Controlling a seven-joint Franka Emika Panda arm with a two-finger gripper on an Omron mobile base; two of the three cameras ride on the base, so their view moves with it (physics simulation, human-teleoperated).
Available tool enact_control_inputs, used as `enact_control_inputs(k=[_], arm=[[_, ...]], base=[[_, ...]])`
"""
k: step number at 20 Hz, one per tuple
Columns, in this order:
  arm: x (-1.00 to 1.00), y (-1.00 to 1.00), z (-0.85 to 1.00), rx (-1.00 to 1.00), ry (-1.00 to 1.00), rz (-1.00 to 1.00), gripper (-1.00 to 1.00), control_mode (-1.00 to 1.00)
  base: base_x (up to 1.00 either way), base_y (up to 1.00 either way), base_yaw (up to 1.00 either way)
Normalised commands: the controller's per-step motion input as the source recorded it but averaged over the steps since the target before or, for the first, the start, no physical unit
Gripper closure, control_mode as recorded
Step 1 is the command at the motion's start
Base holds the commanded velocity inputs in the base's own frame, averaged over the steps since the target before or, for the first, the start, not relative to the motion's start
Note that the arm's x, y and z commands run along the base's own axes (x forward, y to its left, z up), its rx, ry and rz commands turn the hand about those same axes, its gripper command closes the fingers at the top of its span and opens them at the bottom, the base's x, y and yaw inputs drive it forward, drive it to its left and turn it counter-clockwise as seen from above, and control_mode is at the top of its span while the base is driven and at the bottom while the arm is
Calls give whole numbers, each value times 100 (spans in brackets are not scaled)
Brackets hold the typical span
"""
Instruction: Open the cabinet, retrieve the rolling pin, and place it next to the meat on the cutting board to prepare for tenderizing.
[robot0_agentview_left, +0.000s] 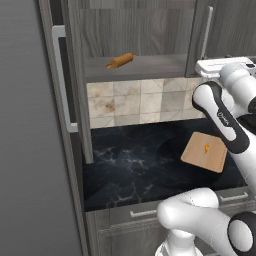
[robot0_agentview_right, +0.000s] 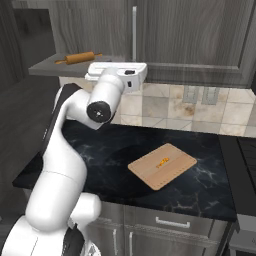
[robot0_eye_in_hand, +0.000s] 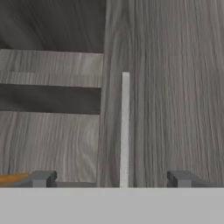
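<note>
The cabinet (robot0_agentview_left: 145, 30) has its left door (robot0_agentview_left: 75, 75) swung open and its right door (robot0_agentview_right: 200, 35) closed. The rolling pin (robot0_agentview_left: 120, 60) (robot0_agentview_right: 80, 58) lies on the shelf in the open left half. The cutting board (robot0_agentview_left: 204, 151) (robot0_agentview_right: 162, 166) rests on the counter with a small orange piece of meat (robot0_agentview_right: 163, 162) on it. My gripper (robot0_eye_in_hand: 112, 179) is open and empty, raised to shelf height and facing the closed door. That door's vertical silver handle (robot0_eye_in_hand: 125, 131) stands between the fingertips (robot0_eye_in_hand: 43, 178). An orange sliver of the rolling pin (robot0_eye_in_hand: 11, 178) shows at the lower left of the hand view.
The black marbled countertop (robot0_agentview_left: 130, 160) runs under the cabinet, with a tiled backsplash (robot0_agentview_left: 140, 102) behind it. The open door juts out over the counter's left end. Grey drawer fronts (robot0_agentview_right: 170, 222) lie below. Wall outlets (robot0_agentview_right: 200, 94) sit to the right.
</note>
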Motion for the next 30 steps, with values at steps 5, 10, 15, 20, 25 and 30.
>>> enact_control_inputs(k=[5,10,15,20,25,30], arm=[[21,-6,0,0,-1,0,-100,-100],[34,-1,0,0,0,0,-100,-100],[32,-1,0,0,0,0,-100,-100],[26,-10,0,0,0,0,-100,-100],[23,-14,0,0,0,0,-100,-100],[25,-8,0,0,0,0,-100,-100]], base=[[0,0,0],[0,0,0],[0,0,0],[0,0,0],[0,0,0],[0,0,0]])
